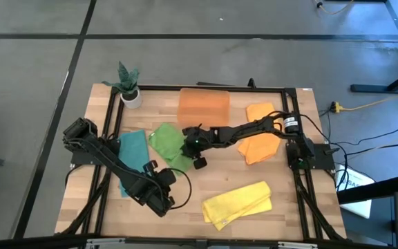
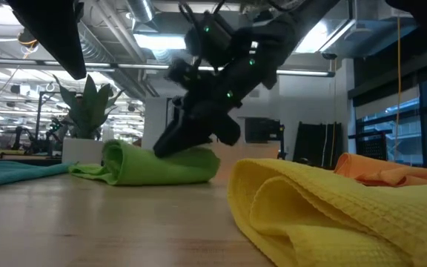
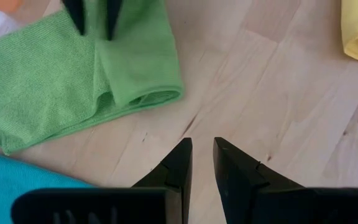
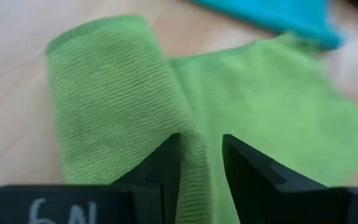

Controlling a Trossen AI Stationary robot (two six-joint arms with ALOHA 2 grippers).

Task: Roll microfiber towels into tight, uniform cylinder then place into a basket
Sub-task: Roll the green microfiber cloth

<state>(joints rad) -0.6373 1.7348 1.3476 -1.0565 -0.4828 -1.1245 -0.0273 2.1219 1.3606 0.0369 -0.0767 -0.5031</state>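
On the wooden table (image 1: 206,190), framed by black rails, the towels lie spread around the two dark arms. The largest cloth in sight is the yellow towel (image 1: 238,203), loosely folded near the front edge, on the right-arm side of the middle; in the low view it fills the foreground (image 2: 332,215). At the far edge stands the orange basket (image 1: 204,106), a translucent bin, with a small white pot holding a green plant (image 1: 129,86) at the far left corner. An orange towel lies rumpled on the right side, under the right arm. The teal towel (image 1: 131,153) lies flat on the left, just beside the green towel (image 1: 169,143), which sits near the middle, just in front of the basket, partly rolled: one edge is turned over into a thick fold while the rest lies flat.

The right gripper (image 4: 201,163) reaches across from the right and presses down on the green towel at the seam of the roll; its fingers stand slightly parted with cloth between them, though whether they pinch it cannot be told. The left gripper (image 3: 202,163) hovers over bare wood in front of the green towel, its fingers narrowly apart and holding nothing.
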